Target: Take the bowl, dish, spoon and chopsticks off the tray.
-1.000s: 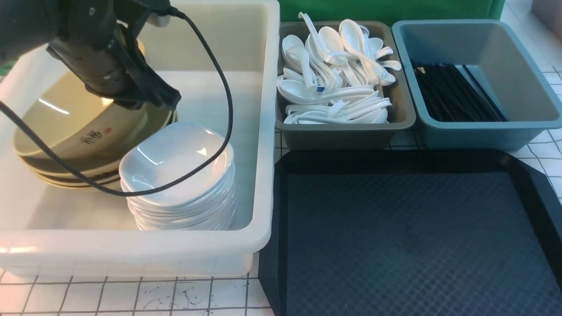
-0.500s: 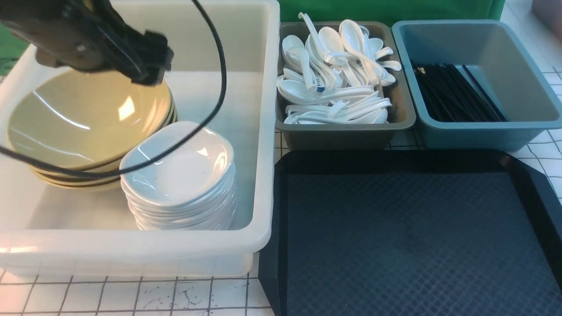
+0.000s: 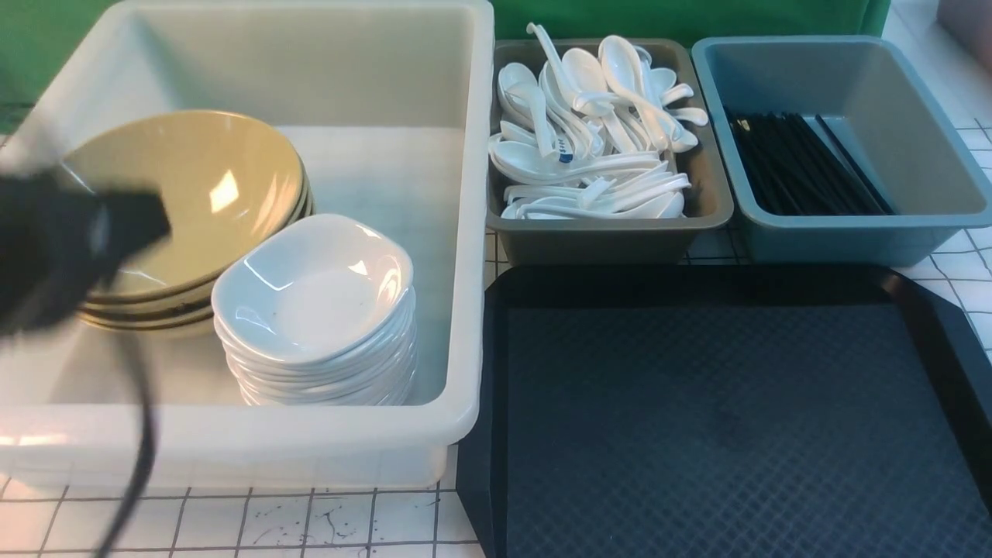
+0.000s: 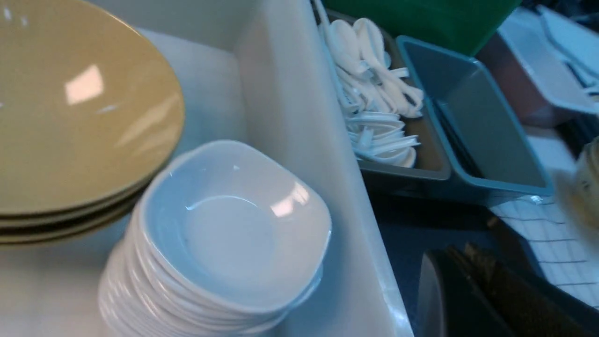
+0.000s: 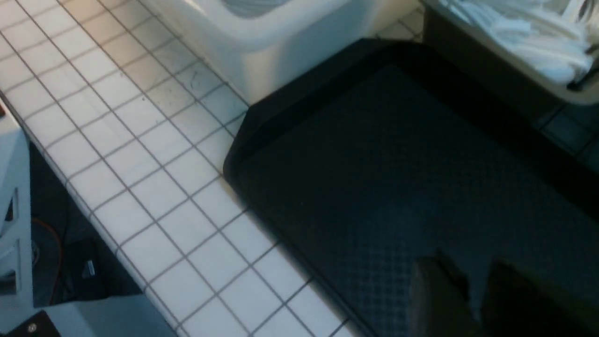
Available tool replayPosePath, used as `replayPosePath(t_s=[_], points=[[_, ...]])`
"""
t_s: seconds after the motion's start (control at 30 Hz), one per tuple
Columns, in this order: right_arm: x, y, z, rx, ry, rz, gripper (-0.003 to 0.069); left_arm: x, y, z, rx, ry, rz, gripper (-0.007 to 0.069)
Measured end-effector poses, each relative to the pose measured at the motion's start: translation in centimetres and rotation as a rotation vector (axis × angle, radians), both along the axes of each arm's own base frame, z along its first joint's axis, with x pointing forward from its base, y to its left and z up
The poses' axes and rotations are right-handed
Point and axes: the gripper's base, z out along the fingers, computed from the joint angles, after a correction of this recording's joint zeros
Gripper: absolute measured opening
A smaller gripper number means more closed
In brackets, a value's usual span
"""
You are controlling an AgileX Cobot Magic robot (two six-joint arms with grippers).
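The black tray [image 3: 682, 283] lies bare at the front right, and its floor [image 5: 398, 164] fills part of the right wrist view. The olive-tan bowl [image 3: 194, 186] tops a stack in the white tub [image 3: 465, 232], also seen from the left wrist [image 4: 70, 117]. The white dish [image 3: 310, 287] tops a stack beside it. White spoons [image 3: 589, 147] fill the grey bin, and black chopsticks [image 3: 806, 167] lie in the blue bin. My left gripper [image 3: 132, 221] is a blurred dark shape at the tub's left, its jaws [image 4: 461, 255] shut and empty. My right gripper [image 5: 472, 276] hangs over the tray, narrowly open, holding nothing.
The grey bin [image 3: 612, 240] and blue bin [image 3: 837, 232] stand side by side behind the tray. A green panel [image 3: 682, 15] rises at the back. White gridded tabletop [image 3: 232, 527] runs along the front, and its edge [image 5: 93, 220] shows in the right wrist view.
My left gripper let go of the bowl, which now lies level on the stack. The arm swung from over the tub's back left up toward the front left, and its jaws shut.
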Motion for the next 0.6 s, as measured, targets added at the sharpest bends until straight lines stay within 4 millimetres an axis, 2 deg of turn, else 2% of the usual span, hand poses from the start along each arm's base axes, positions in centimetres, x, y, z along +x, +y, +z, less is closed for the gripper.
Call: replayPosePath(t_s=[0.03, 0.1, 0.23, 0.4, 0.6], points=[[0.1, 0.1, -0.6, -0.005, 0.022, -0.013, 0.0163, -1.3, 0.4, -1.6, -0.057, -0.05, -0.006, -0.0001], [0.2, 0.3, -1.9, -0.007, 0.066, -0.043, 0.0163, -2.5, 0.9, -4.4, -0.119, -0.113, -0.005, -0.0001], [0.4, 0.7, -3.3, 0.02, 0.11, -0.085, 0.0163, -3.7, 1.5, -7.7, -0.169, -0.2, 0.002, -0.0001], [0.5, 0.9, -3.7, 0.038, 0.127, -0.102, 0.0167, -4.3, 1.8, -9.1, -0.181, -0.239, 0.007, -0.0001], [0.2, 0.4, -4.2, -0.005, 0.183, -0.145, 0.0173, -4.4, 1.8, -9.7, -0.179, -0.205, 0.0, -0.0001]])
